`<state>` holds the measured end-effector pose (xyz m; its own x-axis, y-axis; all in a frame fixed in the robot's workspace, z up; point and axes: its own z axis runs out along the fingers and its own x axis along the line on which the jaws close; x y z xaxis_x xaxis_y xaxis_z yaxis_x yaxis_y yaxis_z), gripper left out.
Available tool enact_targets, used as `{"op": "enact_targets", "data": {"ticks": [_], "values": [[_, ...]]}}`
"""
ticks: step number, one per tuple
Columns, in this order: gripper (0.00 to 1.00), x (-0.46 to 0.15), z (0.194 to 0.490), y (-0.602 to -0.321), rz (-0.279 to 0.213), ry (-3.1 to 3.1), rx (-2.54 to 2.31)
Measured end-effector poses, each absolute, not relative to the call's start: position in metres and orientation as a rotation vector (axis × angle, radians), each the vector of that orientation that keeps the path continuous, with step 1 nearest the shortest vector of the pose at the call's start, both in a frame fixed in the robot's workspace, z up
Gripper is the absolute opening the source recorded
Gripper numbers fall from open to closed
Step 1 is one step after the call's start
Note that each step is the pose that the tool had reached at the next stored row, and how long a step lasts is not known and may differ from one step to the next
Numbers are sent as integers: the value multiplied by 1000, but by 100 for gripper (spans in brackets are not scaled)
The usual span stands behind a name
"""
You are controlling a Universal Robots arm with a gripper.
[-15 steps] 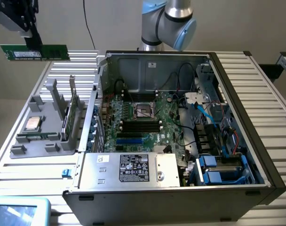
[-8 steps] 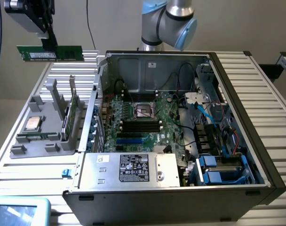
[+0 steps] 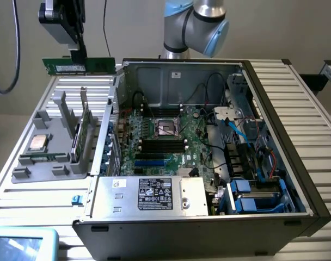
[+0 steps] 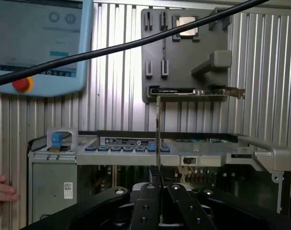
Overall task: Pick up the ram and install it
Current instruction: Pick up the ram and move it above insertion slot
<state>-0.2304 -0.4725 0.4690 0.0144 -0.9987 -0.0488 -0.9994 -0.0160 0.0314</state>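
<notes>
- We see an open computer case (image 3: 171, 81) on the ribbed desk (image 3: 301, 109), with its motherboard (image 3: 173, 148) exposed.
- At the exterior view's left, a grey holder (image 3: 21, 174) carries a silver processor (image 3: 37, 142) and an upright green card (image 3: 85, 133).
- We see a pendant (image 3: 18, 244) near the case's front.

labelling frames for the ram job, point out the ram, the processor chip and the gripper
ram (image 3: 100, 64), exterior view, bare green face of the stick
processor chip (image 3: 37, 142), exterior view, middle of its silver lid
gripper (image 3: 78, 61), exterior view, between fingertips clamped on the ram
</notes>
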Motion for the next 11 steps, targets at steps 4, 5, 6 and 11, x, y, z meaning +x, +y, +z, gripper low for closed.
{"op": "enact_targets", "data": {"ticks": [4, 5, 6, 11], "values": [[11, -212, 465, -473, 89, 2195, -2229], [11, -208, 464, -473, 89, 2195, -2229], [11, -203, 462, -473, 89, 2195, -2229], [11, -180, 456, -473, 89, 2196, -2229]]}}
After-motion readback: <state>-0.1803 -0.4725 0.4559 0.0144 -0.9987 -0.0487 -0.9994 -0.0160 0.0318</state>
